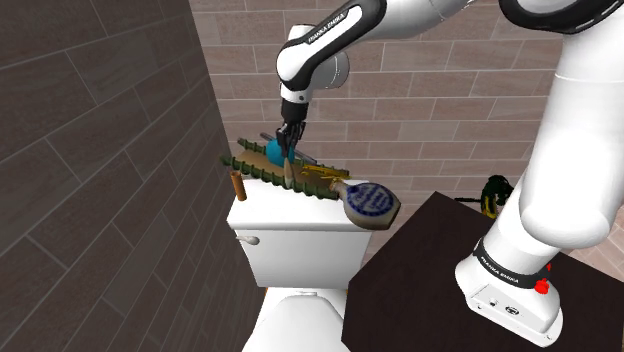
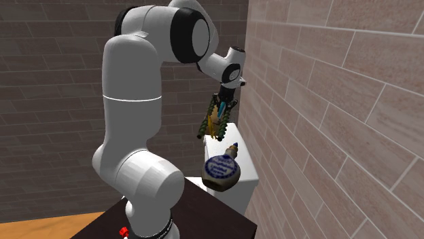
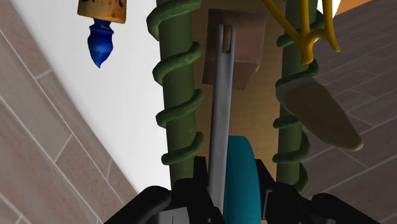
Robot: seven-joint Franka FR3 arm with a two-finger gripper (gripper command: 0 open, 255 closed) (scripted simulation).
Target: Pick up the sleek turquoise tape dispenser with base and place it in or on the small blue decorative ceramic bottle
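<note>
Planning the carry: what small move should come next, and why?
Probably a short straight lift: the jaws of the gripper look shut on the turquoise tape dispenser, which sits between vine-wrapped green rods; the blue-patterned bottle lies apart.

A white toilet (image 1: 296, 252) is set against a pale brick wall (image 1: 440, 100); a darker tiled wall (image 1: 90, 150) is seen beside it.

We were in a bathroom: white toilet cistern (image 1: 295, 245) with flush lever (image 1: 247, 239), toilet lid (image 1: 295, 322) below it, dark tiled wall (image 1: 100, 150) beside, pale brick-pattern wall (image 1: 440, 120) behind.
</note>
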